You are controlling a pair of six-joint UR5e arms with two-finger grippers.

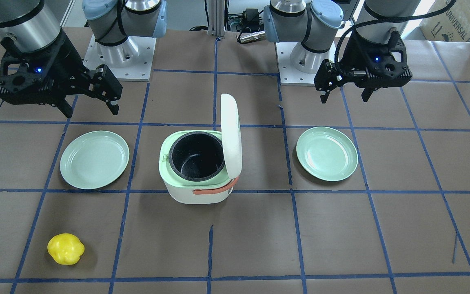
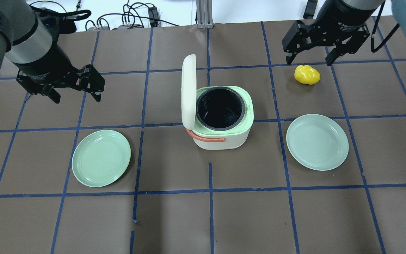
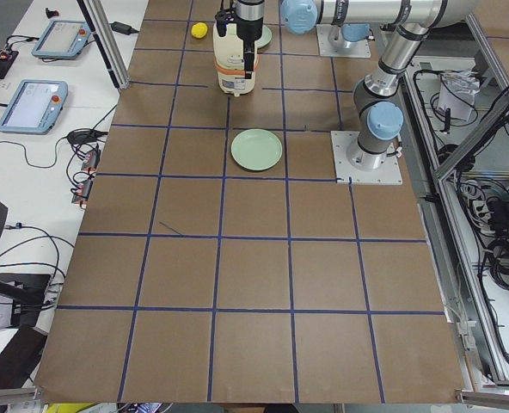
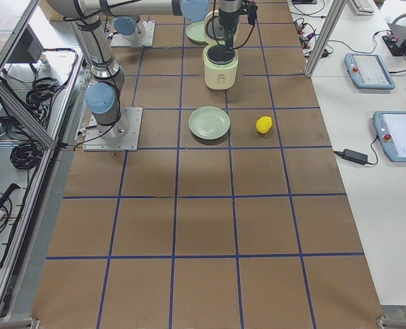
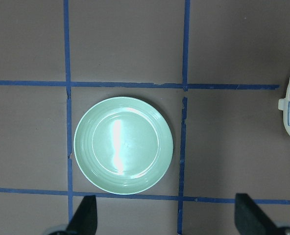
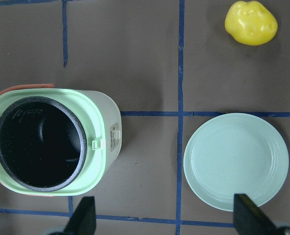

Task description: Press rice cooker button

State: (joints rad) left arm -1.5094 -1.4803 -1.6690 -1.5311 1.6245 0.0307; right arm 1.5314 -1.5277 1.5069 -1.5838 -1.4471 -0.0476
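Observation:
The white and green rice cooker (image 2: 224,135) stands mid-table with its lid (image 2: 188,91) swung upright and its black inner pot (image 2: 220,108) showing. It has an orange handle (image 1: 214,190). A small tab (image 6: 97,144) sits on the green rim opposite the hinge. I cannot make out a separate button. My left gripper (image 2: 76,98) is open and empty, hovering well to the cooker's left. My right gripper (image 2: 308,61) is open and empty, hovering to the cooker's right. Neither touches the cooker (image 6: 52,142).
A green plate (image 2: 101,158) lies left of the cooker and shows under the left wrist camera (image 5: 123,144). A second green plate (image 2: 317,141) lies to its right. The yellow lumpy object (image 1: 65,249) lies on the far right side. Blue tape lines grid the brown table.

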